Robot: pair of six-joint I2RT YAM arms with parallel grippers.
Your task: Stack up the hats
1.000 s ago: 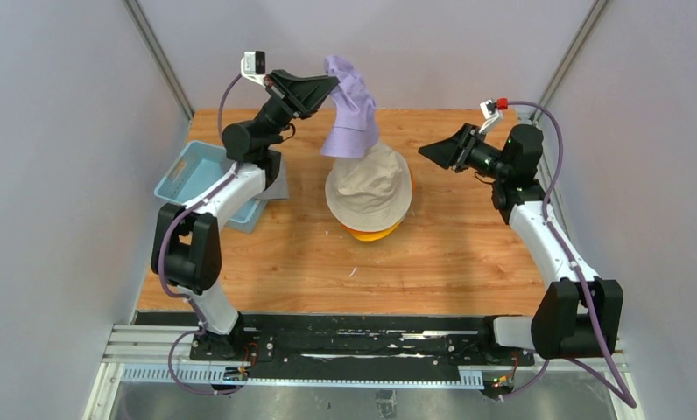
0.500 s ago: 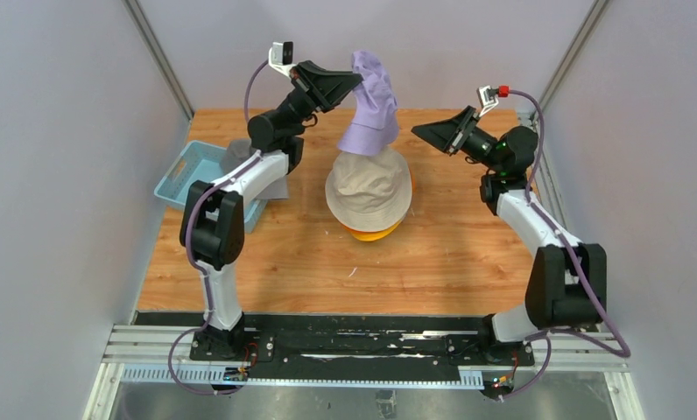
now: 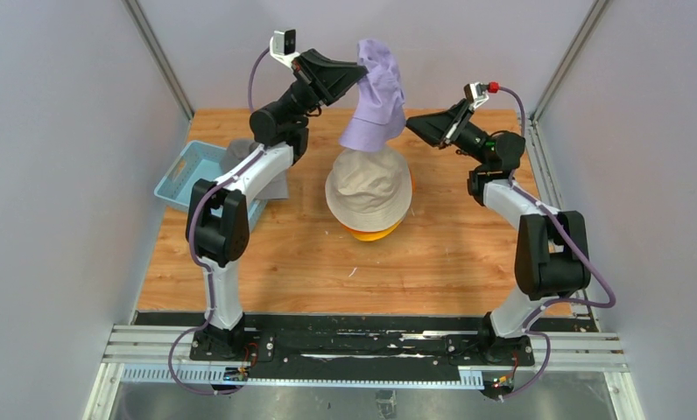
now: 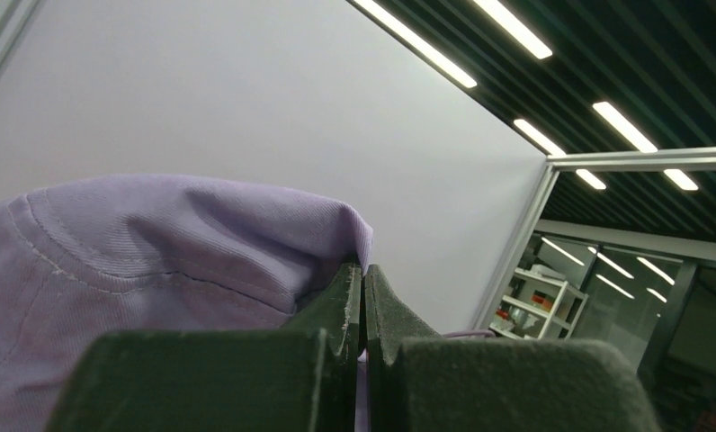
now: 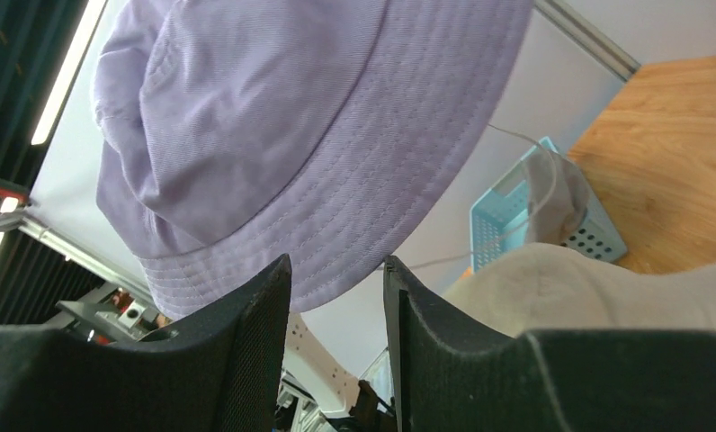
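Observation:
My left gripper point(image 3: 361, 72) is shut on the crown of the lavender hat point(image 3: 376, 98), which hangs brim-down just above the stack. The pinched fabric point(image 4: 183, 243) fills the left wrist view beside the gripper point(image 4: 363, 274). The stack stands mid-table with the beige hat point(image 3: 369, 184) on top and an orange hat point(image 3: 373, 232) showing under its brim. My right gripper point(image 3: 411, 123) is open just right of the lavender brim. In the right wrist view the brim point(image 5: 336, 171) hangs just beyond the open gripper point(image 5: 336, 270), with the beige hat point(image 5: 597, 288) below. The teal hat is hidden, and the yellow hat's edge shows under the orange one.
A light blue basket point(image 3: 207, 182) sits at the table's left edge, also seen in the right wrist view point(image 5: 534, 211). A grey hat point(image 3: 266, 179) lies half behind the left arm beside it. Grey walls close the cell on three sides.
My left gripper has carried the lavender hat up and to the right, over the stack. My right gripper has moved left and up, close to the hat's brim.

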